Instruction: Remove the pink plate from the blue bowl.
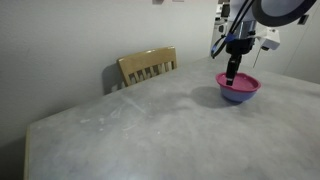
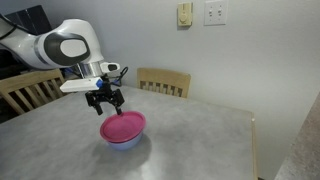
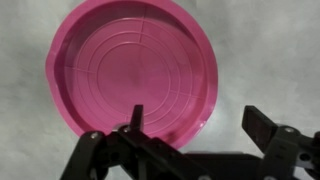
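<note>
While the pink plate tops the blue bowl, the gripper spreads wide

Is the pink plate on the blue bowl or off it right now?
On it. In both exterior views the pink plate sits atop the blue bowl, covering its mouth.

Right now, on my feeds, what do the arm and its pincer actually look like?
The arm is glossy white, with rounded segments and a dark round joint cap. Thin black cables run by the wrist. The pincer is black, with two angular, linked fingers.
</note>
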`<state>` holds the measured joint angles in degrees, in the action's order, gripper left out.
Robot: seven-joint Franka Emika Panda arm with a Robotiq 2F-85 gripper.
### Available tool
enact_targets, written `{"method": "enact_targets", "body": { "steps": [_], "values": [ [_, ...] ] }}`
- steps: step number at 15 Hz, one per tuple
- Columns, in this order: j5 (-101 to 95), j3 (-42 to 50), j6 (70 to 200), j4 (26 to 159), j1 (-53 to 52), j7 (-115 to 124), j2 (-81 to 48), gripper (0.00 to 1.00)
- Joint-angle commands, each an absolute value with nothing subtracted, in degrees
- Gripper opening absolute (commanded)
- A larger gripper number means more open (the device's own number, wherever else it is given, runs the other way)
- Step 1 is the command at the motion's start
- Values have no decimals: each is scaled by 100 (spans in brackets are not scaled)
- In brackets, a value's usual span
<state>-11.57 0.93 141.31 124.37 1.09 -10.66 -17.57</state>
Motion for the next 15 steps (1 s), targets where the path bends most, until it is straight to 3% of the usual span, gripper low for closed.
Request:
{"method": "enact_targets", "body": {
  "steps": [1,12,14,15],
  "values": [
    [-996,21,14042,12235,138,-1162,-1998,100],
    [-964,8,13853,11783,101,-1010,-2673,100],
    [-967,11,13830,11743,97,-977,-2687,94],
    [-958,9,13797,11728,96,-958,-2686,83]
  ]
}}
